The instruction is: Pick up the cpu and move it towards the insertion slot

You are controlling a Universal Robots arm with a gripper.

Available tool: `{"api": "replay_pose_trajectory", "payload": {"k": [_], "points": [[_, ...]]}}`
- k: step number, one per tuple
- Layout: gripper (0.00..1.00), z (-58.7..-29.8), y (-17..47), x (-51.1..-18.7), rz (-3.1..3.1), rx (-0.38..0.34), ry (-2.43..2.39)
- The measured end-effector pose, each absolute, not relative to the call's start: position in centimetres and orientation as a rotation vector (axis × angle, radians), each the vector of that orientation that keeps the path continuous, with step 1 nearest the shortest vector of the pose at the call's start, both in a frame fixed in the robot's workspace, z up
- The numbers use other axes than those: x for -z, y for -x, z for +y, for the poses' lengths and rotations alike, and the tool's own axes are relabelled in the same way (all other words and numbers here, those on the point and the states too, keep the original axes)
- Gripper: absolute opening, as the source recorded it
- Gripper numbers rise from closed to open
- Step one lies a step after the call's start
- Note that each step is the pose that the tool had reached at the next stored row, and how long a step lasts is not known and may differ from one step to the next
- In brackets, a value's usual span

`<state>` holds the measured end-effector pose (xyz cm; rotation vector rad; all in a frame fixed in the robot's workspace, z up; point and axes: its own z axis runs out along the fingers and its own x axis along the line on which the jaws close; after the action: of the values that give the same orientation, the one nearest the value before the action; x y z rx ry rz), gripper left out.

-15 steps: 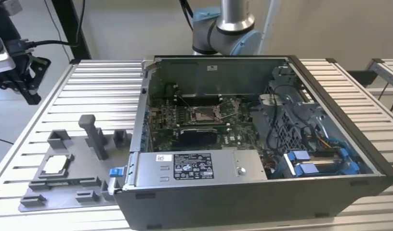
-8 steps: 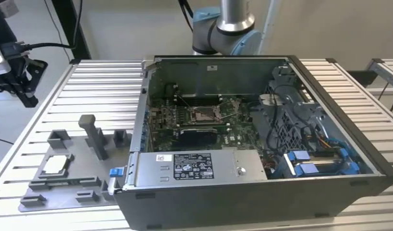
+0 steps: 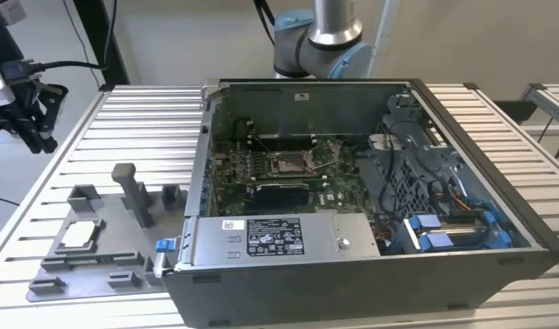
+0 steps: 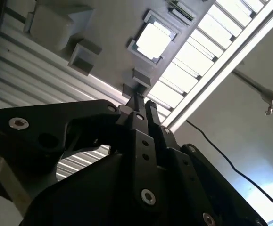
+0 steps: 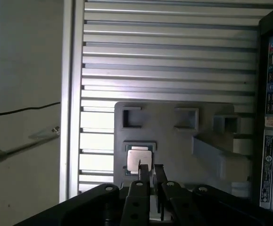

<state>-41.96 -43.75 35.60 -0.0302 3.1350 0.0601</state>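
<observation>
Gripper: the black two-fingered gripper (image 3: pixel 38 140) hangs in the air at the far left of the exterior view, above the edge of the ribbed aluminium table (image 3: pixel 142 130). In both wrist views its fingers (image 5: pixel 141 181) are drawn close, with only a thin slit between them and nothing held.

Fixture: a grey plastic fixture plate (image 3: pixel 110 240) with raised blocks lies flat on the table, nearer the camera than the gripper.

Chip: the cpu (image 3: pixel 79 235), a small flat square with a pale silvery top, lies in a shallow grey frame on the plate. It is well apart from the gripper and untouched. In the first wrist view the cpu (image 5: pixel 139 157) shows just past the fingertips, far below them.

Case: a dark open computer case (image 3: pixel 353 288) sits just right of the plate.

Socket: the insertion slot (image 3: pixel 289 162), a square with a shiny metal frame, lies on the green board inside the case.

Arm: the grey and blue robot arm (image 3: pixel 320 34) rises behind the case.
</observation>
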Motion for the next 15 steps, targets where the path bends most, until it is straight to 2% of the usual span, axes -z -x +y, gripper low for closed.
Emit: {"api": "replay_pose_trajectory", "payload": {"k": [15], "points": [[1.00, -43.77, 42.11, -35.46, 3.135, -0.060, 0.030]]}}
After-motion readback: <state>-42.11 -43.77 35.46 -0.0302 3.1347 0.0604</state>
